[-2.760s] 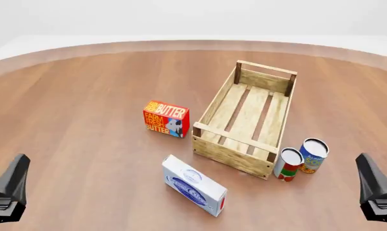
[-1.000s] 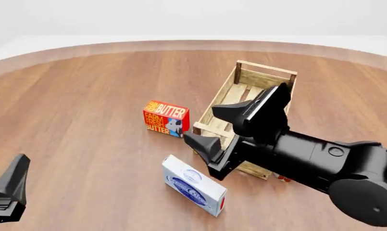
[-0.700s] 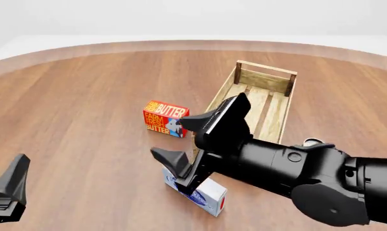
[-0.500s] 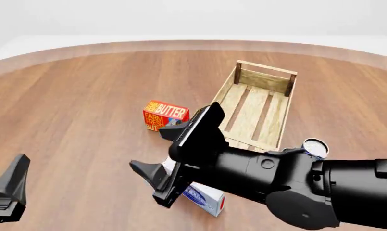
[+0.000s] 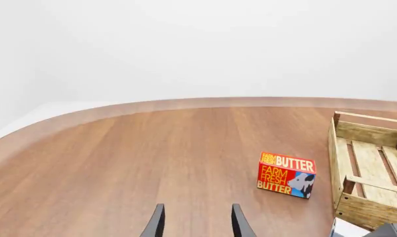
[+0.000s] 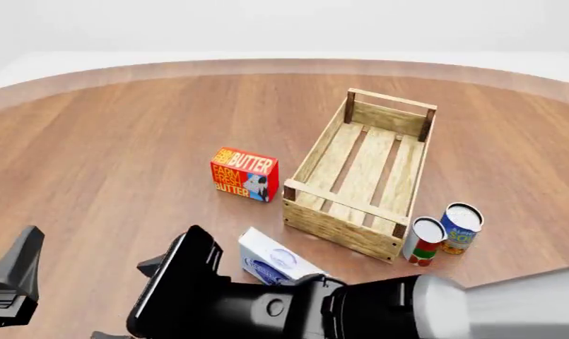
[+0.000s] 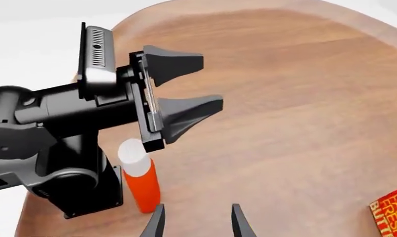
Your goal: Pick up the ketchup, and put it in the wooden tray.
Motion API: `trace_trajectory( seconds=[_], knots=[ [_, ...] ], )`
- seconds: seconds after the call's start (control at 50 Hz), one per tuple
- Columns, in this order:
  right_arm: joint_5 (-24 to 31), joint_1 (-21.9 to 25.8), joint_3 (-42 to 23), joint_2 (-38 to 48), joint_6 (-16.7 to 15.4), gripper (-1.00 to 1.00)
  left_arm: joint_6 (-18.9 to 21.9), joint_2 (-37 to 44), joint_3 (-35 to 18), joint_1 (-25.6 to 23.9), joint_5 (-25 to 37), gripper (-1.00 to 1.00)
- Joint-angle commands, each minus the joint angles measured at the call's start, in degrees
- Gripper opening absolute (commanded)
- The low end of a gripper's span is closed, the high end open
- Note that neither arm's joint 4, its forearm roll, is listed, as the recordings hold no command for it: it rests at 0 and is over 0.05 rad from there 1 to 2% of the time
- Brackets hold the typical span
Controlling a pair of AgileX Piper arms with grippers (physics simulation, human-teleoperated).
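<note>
Ketchup [image 7: 140, 183] appears in the right wrist view only: an orange-red bottle with a white cap, upright on the table [image 7: 304, 98], just beside the base of the left arm and near the table's edge. It is outside the front view, so its place relative to the tray cannot be read from there.

Change over the last seconds: the right arm has swept from above the white box across the table toward the left side. In the front view it now fills the lower foreground, and the tray [image 6: 333, 221], earlier partly hidden, is fully exposed. The right gripper [image 7: 195, 223] now points at the ketchup. Its fingers are spread with nothing between them, and the bottle sits just off the line of the gap, not yet enclosed.

The left gripper [image 7: 185, 89] hangs above and beyond the bottle, its fingers parted and empty; its place in the front view is unchanged.

Significance: the right arm is lined up for the approach, and the grasp is not yet made. The next move probably calls for a small sideways correction to centre the bottle between the fingers, then a closing pinch. The left arm's base stands close to the bottle, so clearance looks tight.

The tray is empty, with the butter box [image 6: 244, 174] beside it, the white box [image 6: 270, 260] in front and two cans [image 6: 444, 233] at its near corner. The carry back crosses most of the table.
</note>
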Motion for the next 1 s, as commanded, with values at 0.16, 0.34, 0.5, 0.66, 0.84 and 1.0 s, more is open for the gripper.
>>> trace_trajectory(
  seconds=[0.16,0.34,0.5,0.66,0.84,1.0],
  knots=[
    [0.3,3.9,-3.7,4.9,-0.5,1.00,0.0,0.0,0.0,0.0,0.0,1.00],
    [1.0,5.1,-5.8,7.0,-0.9,1.00,0.0,0.0,0.0,0.0,0.0,1.00],
    [1.7,6.4,-7.9,8.9,-0.9,1.00,0.0,0.0,0.0,0.0,0.0,1.00],
    [2.6,8.0,-10.4,10.8,-0.9,1.00,0.0,0.0,0.0,0.0,0.0,1.00],
    [2.6,8.5,-12.4,13.4,-0.8,1.00,0.0,0.0,0.0,0.0,0.0,1.00],
    [2.4,8.6,-13.8,15.8,-0.6,1.00,0.0,0.0,0.0,0.0,0.0,1.00]
  ],
)
